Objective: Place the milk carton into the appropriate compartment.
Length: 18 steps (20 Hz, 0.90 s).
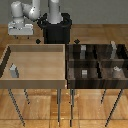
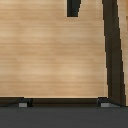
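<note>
The milk carton [image 1: 14, 71] is a small grey-white box with a peaked top. It stands upright in the light wooden tray [image 1: 35, 46], near the wall at the exterior view's left. My gripper [image 1: 21, 36] hangs high above and behind the tray's far corner on that side, well away from the carton. In the wrist view my gripper [image 2: 63, 104] shows only two fingertips [image 2: 22, 105] set far apart with nothing between them, so it is open and empty. The carton is partly in the wrist view, at the top edge.
A dark compartment bin [image 1: 97, 62] with cross dividers stands at the exterior view's right, touching the tray. Small grey blocks [image 1: 85, 73] sit in several of its cells. The black robot base [image 1: 56, 30] is behind. The wrist view shows the tray's wooden floor and dark side wall.
</note>
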### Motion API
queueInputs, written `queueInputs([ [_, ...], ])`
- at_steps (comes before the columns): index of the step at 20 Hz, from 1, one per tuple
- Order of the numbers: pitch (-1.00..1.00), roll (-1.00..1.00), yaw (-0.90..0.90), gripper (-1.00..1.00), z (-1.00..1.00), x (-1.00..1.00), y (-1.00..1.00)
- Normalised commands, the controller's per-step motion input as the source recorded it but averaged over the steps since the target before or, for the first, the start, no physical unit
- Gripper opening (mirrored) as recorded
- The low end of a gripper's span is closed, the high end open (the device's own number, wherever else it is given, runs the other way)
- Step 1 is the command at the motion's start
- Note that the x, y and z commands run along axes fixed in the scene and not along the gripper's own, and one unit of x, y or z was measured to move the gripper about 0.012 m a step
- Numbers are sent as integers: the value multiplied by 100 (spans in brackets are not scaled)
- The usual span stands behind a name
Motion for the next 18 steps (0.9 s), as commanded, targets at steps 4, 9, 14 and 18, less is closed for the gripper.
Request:
queueInputs([
  [4, 0, 0, 0, 100, 0, 100, 0],
  [9, 0, 0, 0, 100, 0, 100, 0],
  [14, 0, 0, 0, 100, 0, 20, -3],
  [18, 0, 0, 0, 100, 0, 0, -25],
])
